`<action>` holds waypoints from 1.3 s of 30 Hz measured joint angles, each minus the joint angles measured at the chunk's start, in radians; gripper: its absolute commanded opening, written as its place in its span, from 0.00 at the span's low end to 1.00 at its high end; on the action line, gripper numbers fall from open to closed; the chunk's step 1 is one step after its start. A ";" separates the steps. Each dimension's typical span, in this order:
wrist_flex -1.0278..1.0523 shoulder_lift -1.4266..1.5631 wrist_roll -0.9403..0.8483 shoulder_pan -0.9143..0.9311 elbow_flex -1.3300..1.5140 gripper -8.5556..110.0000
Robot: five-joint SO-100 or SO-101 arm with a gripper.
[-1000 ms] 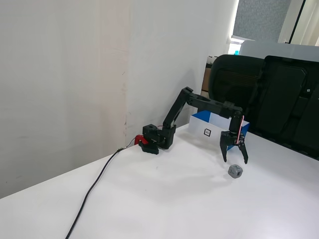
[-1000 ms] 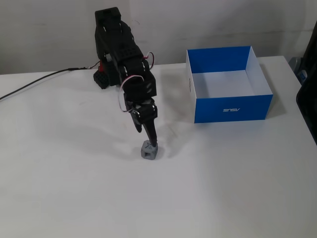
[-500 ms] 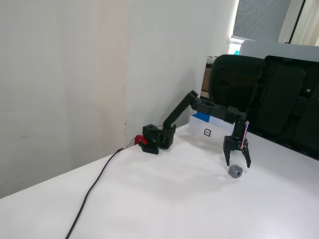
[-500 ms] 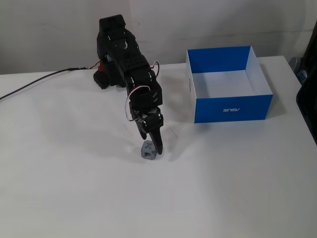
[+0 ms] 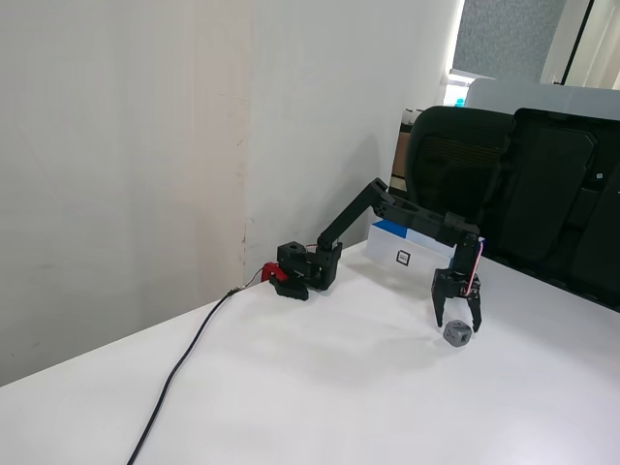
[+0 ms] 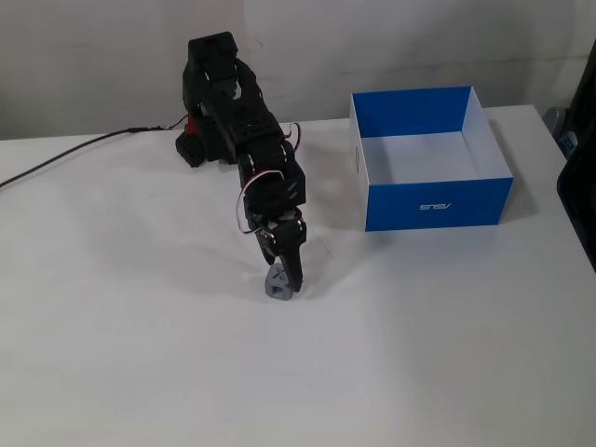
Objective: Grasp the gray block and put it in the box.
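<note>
The gripper [image 5: 458, 325] points straight down over the gray block [image 5: 458, 334], its 2 fingers spread apart and straddling the block's upper part, one on each side; they have not closed on it, and whether either touches it cannot be told. In a fixed view from above, the gripper [image 6: 283, 277] covers only a small part of the block [image 6: 278, 288] at its upper right, leaving most of it showing.

The block is a small gray cube with rounded corners, and an X-shaped mark and a dark square hole show on the faces turned to the camera. It sits on the white table [image 5: 320, 387], well apart from the box [image 6: 430, 156].

The box has bright blue outer sides with white lettering on the near one, and a white floor inside. From the side, its white end carries a small square black-outlined label [image 5: 404, 258].
</note>
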 measured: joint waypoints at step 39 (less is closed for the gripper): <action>-0.003 -0.006 -0.005 -0.060 0.000 0.07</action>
